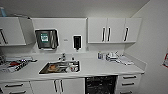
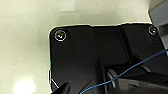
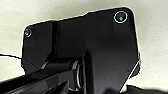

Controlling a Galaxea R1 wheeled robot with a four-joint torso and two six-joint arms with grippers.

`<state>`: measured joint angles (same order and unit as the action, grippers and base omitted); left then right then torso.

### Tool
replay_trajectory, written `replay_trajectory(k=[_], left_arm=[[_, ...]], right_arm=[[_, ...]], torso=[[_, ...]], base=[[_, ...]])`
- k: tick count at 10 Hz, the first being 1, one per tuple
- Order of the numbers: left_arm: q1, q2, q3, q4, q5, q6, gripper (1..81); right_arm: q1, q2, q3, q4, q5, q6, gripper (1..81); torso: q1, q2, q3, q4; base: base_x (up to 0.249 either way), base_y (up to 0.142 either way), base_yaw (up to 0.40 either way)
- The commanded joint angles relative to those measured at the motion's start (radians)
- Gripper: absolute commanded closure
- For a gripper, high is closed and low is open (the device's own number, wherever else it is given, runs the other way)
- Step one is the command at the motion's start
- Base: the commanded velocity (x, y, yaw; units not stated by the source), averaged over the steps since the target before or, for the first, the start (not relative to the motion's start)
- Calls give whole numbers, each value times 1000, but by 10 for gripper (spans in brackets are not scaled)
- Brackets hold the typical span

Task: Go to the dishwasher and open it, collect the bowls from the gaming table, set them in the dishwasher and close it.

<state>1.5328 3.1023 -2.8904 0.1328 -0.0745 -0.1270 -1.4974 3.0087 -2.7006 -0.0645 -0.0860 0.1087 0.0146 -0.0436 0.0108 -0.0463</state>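
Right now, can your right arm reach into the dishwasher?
I can't say for sure. The dishwasher stands open right below the counter in the head view, its dark racks showing, with nothing in front of it. But I can't tell how far away the arm is.

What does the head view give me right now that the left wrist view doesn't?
Head view alone: the kitchen counter with a sink holding dishes, wall cabinets, a dark wall dispenser, and the dishwasher under the counter, its dark racked interior showing. Left wrist view alone: the robot's own dark plate, a blue cable running across it, and pale speckled floor. Shared: nothing that I can match between them; no bowls are visible in either.
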Motion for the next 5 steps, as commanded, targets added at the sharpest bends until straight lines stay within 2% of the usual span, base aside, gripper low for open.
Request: replay_trajectory(k=[1,5], left_arm=[[-62,1,-1,-12,44,-2,10],[-78,1,0,-5,45,6,10]], right_arm=[[67,6,-25,-6,-54,8,10],[61,12,-50,-8,-46,3,10]], torso=[[0,0,0,0],[0,0,0,0]], base=[[0,0,0],[0,0,0]])
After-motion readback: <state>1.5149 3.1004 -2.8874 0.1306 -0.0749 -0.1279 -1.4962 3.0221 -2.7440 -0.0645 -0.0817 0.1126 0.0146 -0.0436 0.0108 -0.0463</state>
